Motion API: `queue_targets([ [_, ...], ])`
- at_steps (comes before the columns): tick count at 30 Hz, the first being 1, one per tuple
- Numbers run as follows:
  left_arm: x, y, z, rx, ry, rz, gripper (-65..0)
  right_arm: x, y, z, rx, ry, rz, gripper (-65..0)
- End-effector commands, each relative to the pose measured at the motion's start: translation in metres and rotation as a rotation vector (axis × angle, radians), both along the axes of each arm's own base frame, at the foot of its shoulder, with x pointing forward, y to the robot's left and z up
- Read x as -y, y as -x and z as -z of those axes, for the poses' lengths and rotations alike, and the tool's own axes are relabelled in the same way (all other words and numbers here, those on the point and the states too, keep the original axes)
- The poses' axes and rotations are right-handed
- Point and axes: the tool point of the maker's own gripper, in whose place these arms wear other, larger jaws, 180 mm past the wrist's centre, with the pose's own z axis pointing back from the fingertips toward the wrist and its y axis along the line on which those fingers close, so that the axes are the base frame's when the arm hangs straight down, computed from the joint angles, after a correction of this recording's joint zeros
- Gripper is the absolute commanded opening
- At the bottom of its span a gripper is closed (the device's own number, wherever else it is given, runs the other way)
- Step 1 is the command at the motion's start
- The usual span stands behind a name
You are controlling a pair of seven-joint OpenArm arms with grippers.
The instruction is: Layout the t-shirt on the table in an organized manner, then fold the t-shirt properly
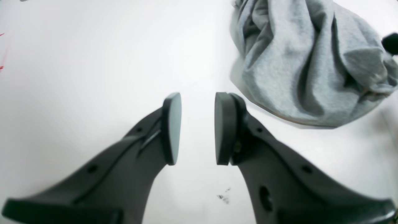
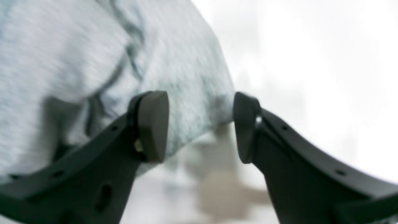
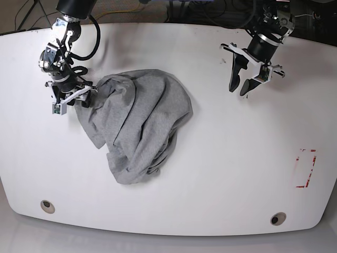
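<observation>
At the t-shirt's (image 3: 138,124) edge, my right gripper (image 2: 200,127) stood open, holding nothing; left gripper (image 1: 197,127) open over bare table (image 1: 93,77).

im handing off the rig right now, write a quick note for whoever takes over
Left gripper: open, empty, hanging above bare table, well clear of the cloth.
Right gripper: open, jaws at the edge of the t-shirt, cloth between or just behind the pads; no grip closed.
T-shirt: crumpled heap left of centre in the base view, not spread.
Red tape mark: right side of the table in the base view, untouched.
Done: nothing visible yet.
Left: spread the shirt flat, then fold it.
</observation>
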Motion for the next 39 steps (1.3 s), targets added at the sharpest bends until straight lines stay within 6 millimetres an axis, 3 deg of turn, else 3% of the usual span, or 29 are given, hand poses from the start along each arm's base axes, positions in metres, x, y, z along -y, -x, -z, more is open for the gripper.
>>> queue_targets([
  [1,0.002,-0.003,-0.012,0.044,0.023,0.005,-47.8,0.001,-0.009,-0.010,0.047,0.000,-0.020,-32.3],
  [11,0.002,-0.004,-0.012,0.044,0.021,0.005,-47.8,-0.009,-0.005,0.017,-0.011,-0.064,-0.005,-32.5],
  [17,0.002,-0.005,-0.008,0.019,0.009,0.006,-47.8,-0.012,-0.007,0.020,-0.016,-0.075,-0.004,-33.3],
  [20,0.000,-0.010,-0.004,-0.008,-0.012,0.007,-47.8,-0.013,-0.008,0.019,-0.012,-0.078,-0.005,-38.4],
  [27,-0.003,-0.025,0.002,-0.065,-0.064,0.006,-47.8,-0.013,-0.008,0.019,-0.012,-0.077,-0.006,-63.6],
  [34,-0.006,-0.052,-0.004,-0.089,-0.111,0.001,-39.0,-0.013,-0.006,0.012,0.003,-0.060,-0.014,-64.5],
  [39,0.010,-0.073,-0.006,-0.091,-0.089,0.025,-32.9,-0.011,-0.005,-0.005,0.042,-0.025,-0.028,-64.8],
])
